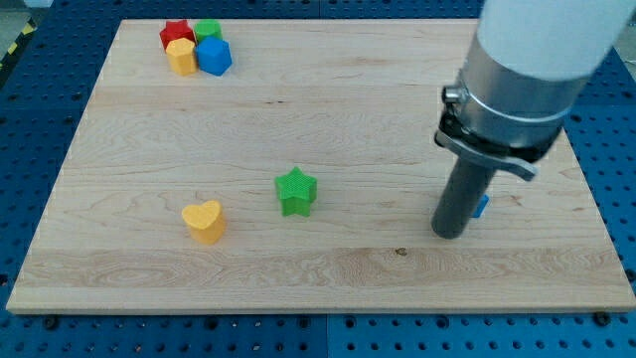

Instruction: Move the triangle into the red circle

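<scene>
Presently the wooden board (328,268) fills most of the view, lying on a blue perforated bench (20,328). The arm's pale housing and dark rod occupy the view's right, and my tip (449,236) rests on the board there; it is a plain rod with nothing to open or close, and it holds nothing. Just behind the rod a small blue block (482,207) shows only as a sliver, touching or nearly touching it; its shape cannot be confirmed, though it is probably the triangle to be moved. A green star (296,191) sits near the board's centre, with a yellow heart (204,221) to its left. At the view's top left four blocks cluster tightly: a red block (175,32), a green block (208,29), a yellow block (181,57) and a blue block (214,56). No red circle can be identified; the arm may be hiding it. Risk assessment: the push path stays clear of the green star, but an off-centre contact could let the hidden block slip sideways.
</scene>
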You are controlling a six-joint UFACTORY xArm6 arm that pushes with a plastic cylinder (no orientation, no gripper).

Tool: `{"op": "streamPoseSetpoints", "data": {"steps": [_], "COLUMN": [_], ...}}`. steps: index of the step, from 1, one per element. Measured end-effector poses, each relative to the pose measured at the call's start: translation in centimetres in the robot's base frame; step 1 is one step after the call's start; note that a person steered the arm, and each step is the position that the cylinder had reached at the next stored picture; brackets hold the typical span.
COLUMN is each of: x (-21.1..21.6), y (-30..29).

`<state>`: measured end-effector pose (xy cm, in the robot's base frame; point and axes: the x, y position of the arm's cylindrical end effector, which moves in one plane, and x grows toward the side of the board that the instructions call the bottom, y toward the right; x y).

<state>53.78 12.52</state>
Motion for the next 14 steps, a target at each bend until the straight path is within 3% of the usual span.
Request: {"op": "streamPoseSetpoints", "data": {"steps": [3, 7, 14], "x": [-1.6, -13.0, -13.2], "y": [4.3, 4.3, 7.8]}}
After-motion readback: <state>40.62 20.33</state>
